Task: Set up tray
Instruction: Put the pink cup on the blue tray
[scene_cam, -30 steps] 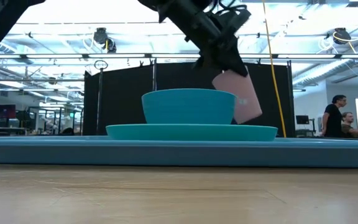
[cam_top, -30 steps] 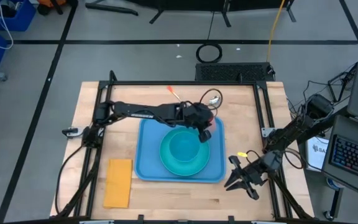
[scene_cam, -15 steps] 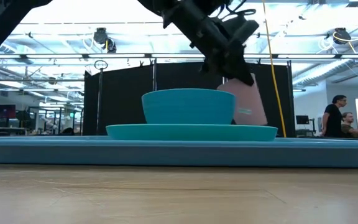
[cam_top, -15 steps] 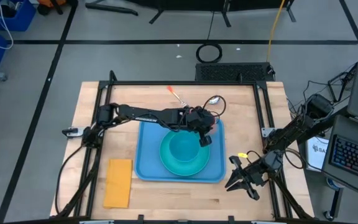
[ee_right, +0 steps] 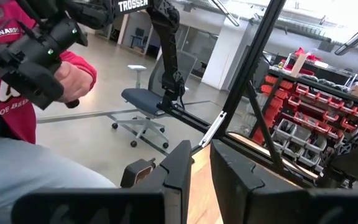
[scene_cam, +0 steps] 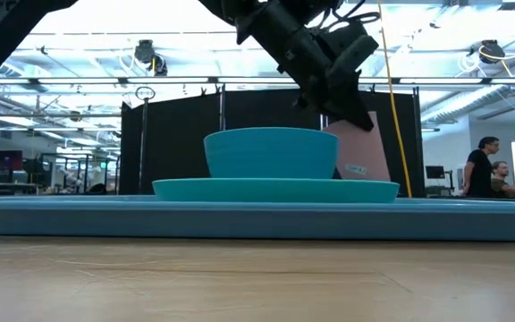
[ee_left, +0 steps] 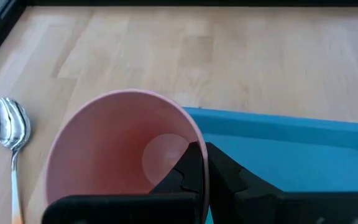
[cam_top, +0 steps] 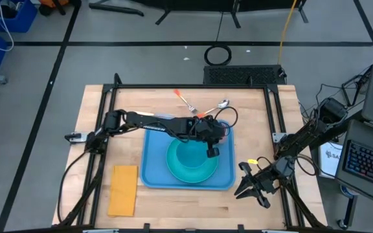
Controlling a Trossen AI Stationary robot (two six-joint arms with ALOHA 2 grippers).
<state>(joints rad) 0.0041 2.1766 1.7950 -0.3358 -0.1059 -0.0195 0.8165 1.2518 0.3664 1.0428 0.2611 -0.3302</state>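
Note:
The light-blue tray (cam_top: 154,165) lies mid-table and carries a teal plate (scene_cam: 275,190) with a teal bowl (scene_cam: 271,154) standing on it. My left gripper (cam_top: 211,146) reaches over the tray's far right part, shut on a pink cup (ee_left: 120,155). In the low view the cup (scene_cam: 360,148) shows behind the bowl, to its right. My right gripper (cam_top: 251,188) waits off the tray near the table's right front. Its fingers stand a narrow gap apart with nothing between them (ee_right: 201,165). My left gripper holds the cup by its rim (ee_left: 194,134), one finger inside the cup and one outside its wall. The fingers come slanting down from the table's left. The cup is nearly upright, mouth up. The plate hides its bottom, so I cannot tell whether it rests on the tray.
A spoon (cam_top: 222,103) and a fork with an orange handle (cam_top: 185,99) lie on the wood beyond the tray's far edge. A yellow-orange napkin (cam_top: 123,189) lies at the near left. A black frame (cam_top: 274,110) runs along the table's sides. A person in red (ee_right: 17,74) is off the table's near side.
My left gripper has carried the pink cup down and a little toward the table's near edge, rolling as it went. The cup was tilted and now stands nearly upright, lower behind the bowl. The right arm has kept still.

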